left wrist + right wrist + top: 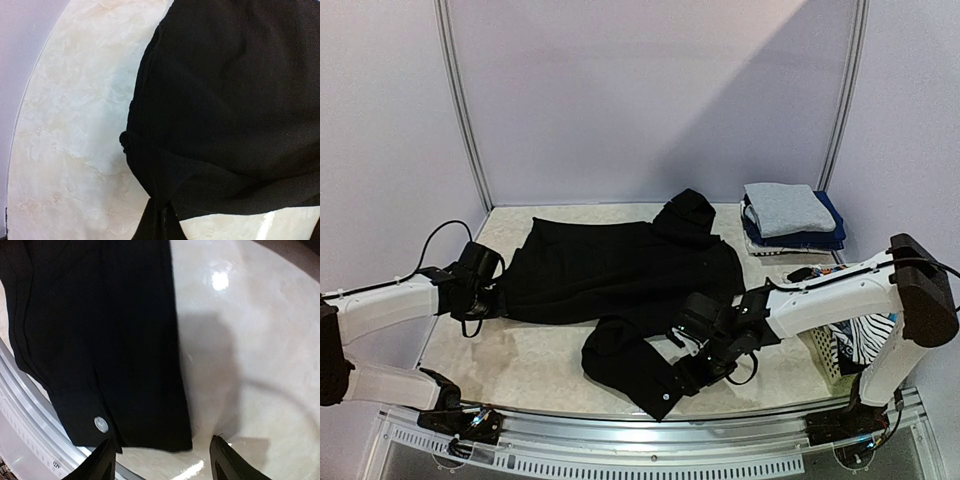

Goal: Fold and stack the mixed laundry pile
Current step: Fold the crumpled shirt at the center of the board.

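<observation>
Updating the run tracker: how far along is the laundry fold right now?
Done: folded stack, grey shirt on top, at back right. In hand: black long-sleeved top spread flat, left gripper pinching its edge, right gripper open over a sleeve cuff. Left: folding that top, plus the striped piece in the basket.

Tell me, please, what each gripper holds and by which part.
Left gripper pinches the black long-sleeved top at its left edge; right gripper holds nothing.

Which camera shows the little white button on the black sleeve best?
The right wrist view: the button sits close and clear on the sleeve cuff. The top view shows only a tiny pale dot. The left wrist view shows the black top but no button.
</observation>
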Action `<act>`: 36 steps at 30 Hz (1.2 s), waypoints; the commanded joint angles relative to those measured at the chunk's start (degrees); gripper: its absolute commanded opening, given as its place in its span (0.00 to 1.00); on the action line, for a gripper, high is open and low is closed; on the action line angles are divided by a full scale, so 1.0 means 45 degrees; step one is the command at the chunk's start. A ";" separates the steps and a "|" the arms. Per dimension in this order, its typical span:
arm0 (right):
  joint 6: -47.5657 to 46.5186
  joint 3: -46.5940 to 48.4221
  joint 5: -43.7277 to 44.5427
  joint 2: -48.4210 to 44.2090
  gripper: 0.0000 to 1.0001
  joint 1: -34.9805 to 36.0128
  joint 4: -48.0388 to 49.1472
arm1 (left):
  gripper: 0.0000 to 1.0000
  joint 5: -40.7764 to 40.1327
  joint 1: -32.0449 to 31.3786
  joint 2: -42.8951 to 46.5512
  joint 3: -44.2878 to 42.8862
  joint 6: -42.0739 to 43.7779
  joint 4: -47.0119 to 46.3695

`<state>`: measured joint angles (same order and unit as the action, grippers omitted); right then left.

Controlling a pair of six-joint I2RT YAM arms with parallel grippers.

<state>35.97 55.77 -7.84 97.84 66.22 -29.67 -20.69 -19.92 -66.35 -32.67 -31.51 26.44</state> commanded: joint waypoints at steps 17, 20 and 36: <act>0.0423 0.1050 0.1123 0.1699 0.00 0.0831 -0.1119 | 0.00 0.0026 0.0138 0.0232 0.0290 0.0086 -0.0240; 0.0479 0.0822 0.1159 0.1443 0.00 0.0816 -0.0889 | 0.00 0.0041 0.0139 0.0227 0.0319 0.0082 -0.0251; 0.0543 0.1549 0.4158 -0.4874 0.00 0.0813 -0.3729 | 0.00 0.0772 0.0035 0.2501 0.0212 0.0040 0.0694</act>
<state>37.69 59.81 5.85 83.66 69.45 -42.06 -19.00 -19.92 -58.19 -31.33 -31.29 26.74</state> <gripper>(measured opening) 0.009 0.013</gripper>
